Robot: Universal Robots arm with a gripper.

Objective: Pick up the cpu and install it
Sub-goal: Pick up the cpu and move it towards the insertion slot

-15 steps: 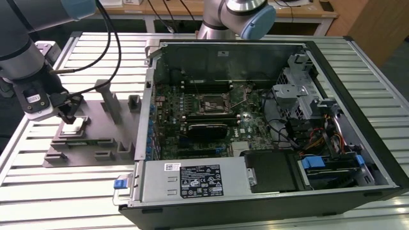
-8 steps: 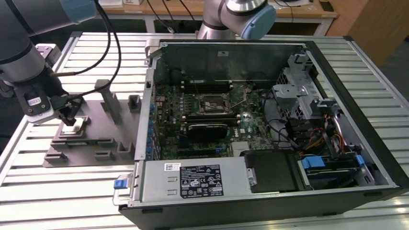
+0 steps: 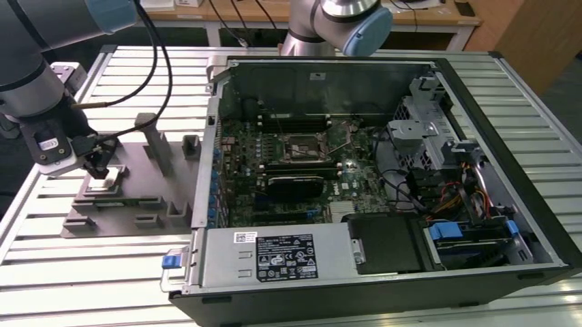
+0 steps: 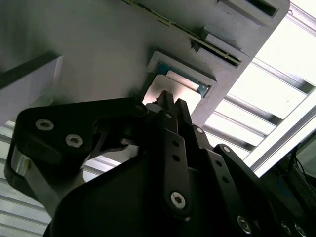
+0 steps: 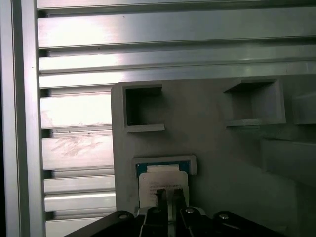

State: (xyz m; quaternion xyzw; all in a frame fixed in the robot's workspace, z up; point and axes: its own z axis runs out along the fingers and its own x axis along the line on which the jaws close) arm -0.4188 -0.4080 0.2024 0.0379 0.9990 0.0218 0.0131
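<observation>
Claw (image 5: 168,193), fingertips drawn narrow and almost together, hung over the middle of the cpu (image 5: 163,177), a flat pale-silver square with a blue-green rim, directly beneath it.

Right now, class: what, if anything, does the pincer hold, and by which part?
Cannot be told: the pincer is at the top of the cpu, which lies on the plate.

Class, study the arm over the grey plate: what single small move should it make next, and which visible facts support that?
Probably opening the fingers to fit around the cpu. The gripper sits directly over the cpu, which lies in its pocket on the grey plate. Whether it is held yet cannot be told. The open computer case lies toward the exterior view's right.
</observation>
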